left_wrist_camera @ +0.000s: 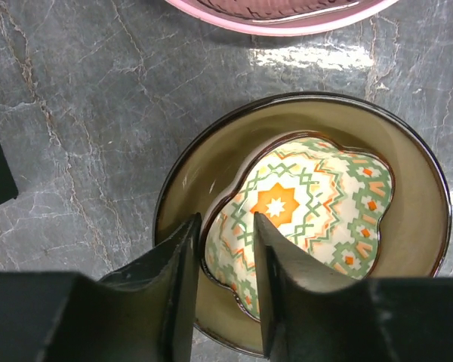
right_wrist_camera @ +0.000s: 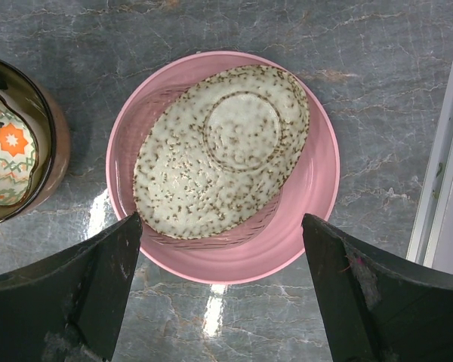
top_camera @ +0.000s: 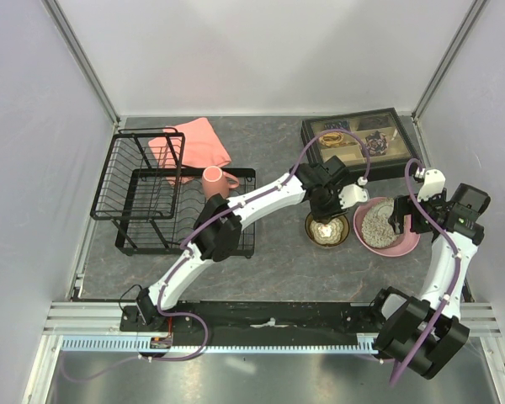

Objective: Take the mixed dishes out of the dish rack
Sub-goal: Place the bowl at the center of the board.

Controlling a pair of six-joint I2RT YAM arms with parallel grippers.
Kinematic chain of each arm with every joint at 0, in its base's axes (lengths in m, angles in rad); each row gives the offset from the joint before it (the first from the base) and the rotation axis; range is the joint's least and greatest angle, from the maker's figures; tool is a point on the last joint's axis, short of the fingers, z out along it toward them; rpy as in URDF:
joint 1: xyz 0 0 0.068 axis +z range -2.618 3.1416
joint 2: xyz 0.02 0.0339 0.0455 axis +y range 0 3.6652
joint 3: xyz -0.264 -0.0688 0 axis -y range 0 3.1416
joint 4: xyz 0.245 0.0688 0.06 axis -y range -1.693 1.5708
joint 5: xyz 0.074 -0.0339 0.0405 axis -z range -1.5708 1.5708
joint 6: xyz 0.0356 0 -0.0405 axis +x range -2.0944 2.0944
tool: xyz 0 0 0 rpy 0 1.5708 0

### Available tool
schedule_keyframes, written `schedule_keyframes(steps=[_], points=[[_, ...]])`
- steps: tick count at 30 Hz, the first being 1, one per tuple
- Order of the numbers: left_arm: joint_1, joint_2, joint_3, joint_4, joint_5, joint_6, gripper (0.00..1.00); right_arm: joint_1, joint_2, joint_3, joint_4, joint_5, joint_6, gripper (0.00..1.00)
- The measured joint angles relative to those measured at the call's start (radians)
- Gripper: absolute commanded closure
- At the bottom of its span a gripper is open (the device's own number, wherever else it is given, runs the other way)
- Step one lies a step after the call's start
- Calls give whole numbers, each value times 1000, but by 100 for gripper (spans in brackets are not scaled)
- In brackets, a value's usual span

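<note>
**Item 1.** Black wire dish rack (top_camera: pixel 151 220), at the left of the grey marbled table (top_camera: pixel 278 265). One piece remains in it: the pink handled mug (top_camera: pixel 212 178), on the slotted base near the rack's right edge.

**Item 2.** Small brown bowl with a scalloped floral-patterned bowl nested inside (left_wrist_camera: pixel 309 196). It is out of the rack, upright on the table, just beside the pink bowl. Your left gripper (left_wrist_camera: pixel 226 222) hangs over the floral bowl's far wall. The fingers are a narrow gap apart with nothing visibly clamped between them. Whether they touch the bowl cannot be told.

**Item 3.** Large pink round bowl (right_wrist_camera: pixel 309 219). It is out of the rack, flat on the table at the right. It carries the grey speckled bowl (right_wrist_camera: pixel 219 158), which lies tilted in it. Your right gripper (right_wrist_camera: pixel 223 222) hovers above both, jaws spread wide and empty.

**Step in hand (judged).** You appear to be at the set-down of the floral bowl in the brown bowl, with four of five dishes unloaded.

**Next move (judged).**
- Raise your left arm straight up, clear of the bowl's rim.
- Carry it across to the rack and take the mug by its wall or handle.
- Lift the mug above the wires before moving it sideways.
</note>
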Motion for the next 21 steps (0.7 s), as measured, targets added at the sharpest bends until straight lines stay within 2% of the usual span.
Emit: schedule_keyframes(steps=[8,12,21], points=[[-13,0,0,0,-23,3,49,0,-18,0,0,0,0,5],[-17,0,0,-3,-35,3,40,0,-20,0,0,0,-1,5],[-23,-27,0,-5,-64,3,35,0,-20,0,-1,0,-1,5]])
